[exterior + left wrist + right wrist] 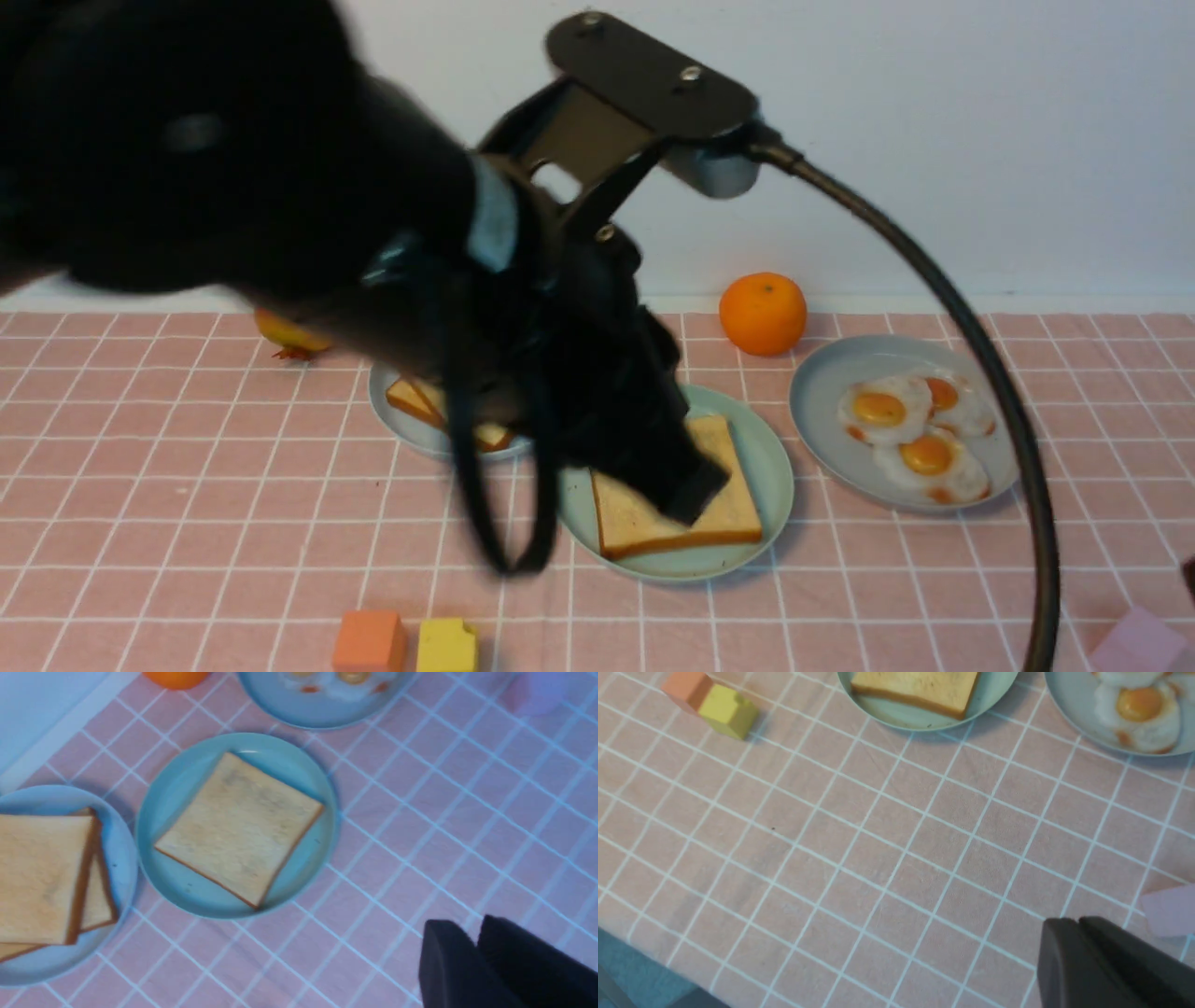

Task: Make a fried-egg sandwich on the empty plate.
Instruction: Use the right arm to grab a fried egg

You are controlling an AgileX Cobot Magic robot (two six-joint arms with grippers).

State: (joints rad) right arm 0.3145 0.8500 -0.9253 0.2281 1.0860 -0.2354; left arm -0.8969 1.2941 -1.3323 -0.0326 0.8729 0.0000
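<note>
The mint-green plate (773,467) sits mid-table with one single toast slice (733,509) lying flat on it and no egg. It also shows in the left wrist view (163,807) and the right wrist view (896,717). No stacked sandwich is in view. My left gripper (695,497) hangs in front of the toast, nearly shut and empty; its fingertips (448,938) are still closing. Three fried eggs (920,425) lie on a blue-grey plate (822,411) to the right. My right gripper (1078,924) is shut and empty, well above the cloth near the front right.
A blue-grey plate (392,411) with stacked toast slices (42,877) stands left of the mint plate. An orange (763,313) sits at the back. Orange (371,641) and yellow (446,646) blocks lie at the front, and a lilac block (1167,910) beside my right gripper. My left arm hides the left-centre.
</note>
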